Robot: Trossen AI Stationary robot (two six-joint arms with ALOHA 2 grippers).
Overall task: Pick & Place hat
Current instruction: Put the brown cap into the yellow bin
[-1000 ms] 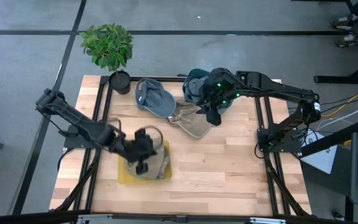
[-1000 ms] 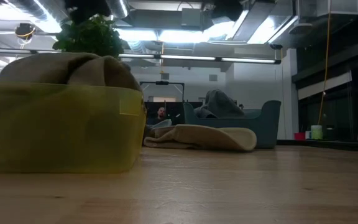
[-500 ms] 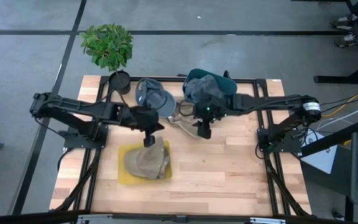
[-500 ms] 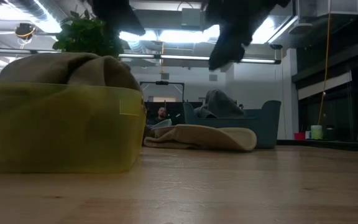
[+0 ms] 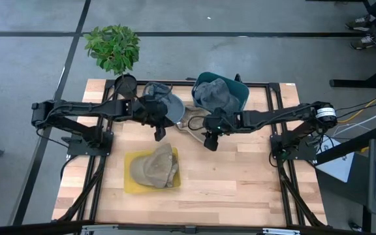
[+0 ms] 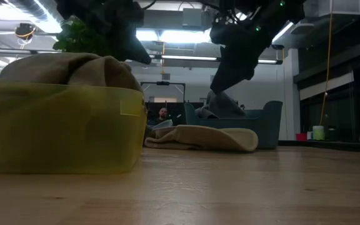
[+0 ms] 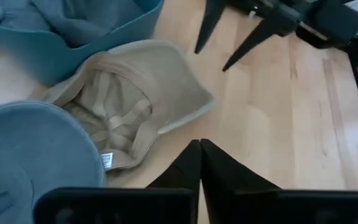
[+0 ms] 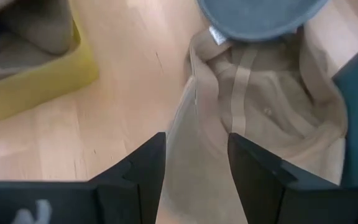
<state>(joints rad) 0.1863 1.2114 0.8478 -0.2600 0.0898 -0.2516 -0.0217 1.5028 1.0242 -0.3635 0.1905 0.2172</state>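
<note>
Your left gripper (image 5: pixel 159 135) hung above the table (image 5: pixel 240 183), near the blue hat (image 5: pixel 164 104). Its two fingers (image 7: pixel 199 163) were pressed tight together and held nothing. It was just beside the tan hat (image 5: pixel 192 124) that lay upside down on the wood, but it did not touch it.

Your right gripper (image 5: pixel 209 143) hung over the other side of that same tan hat. Its fingers (image 8: pixel 140 168) stood apart, with a gap between them, and nothing was in the gap. From the right wrist view you could see the tan hat (image 8: pixel 260 106) right under the fingers, with its inside turned up. The blue hat (image 8: pixel 263 12) lay partly on top of its far edge.

A second tan hat (image 5: pixel 152 166) sat in the yellow tray (image 5: pixel 130 186), near the front of the table. In the low view the tray (image 6: pixel 61 134) was close to the camera, and the hat (image 6: pixel 61 69) rose above its rim.

A gray hat (image 5: pixel 215 93) sat in the teal bin (image 5: pixel 240 94) at the back of the table. The loose tan hat lay just in front of that bin, touching the blue hat.

A green plant (image 5: pixel 113 47) in a dark pot (image 5: pixel 126 85) stood at the back left corner.
</note>
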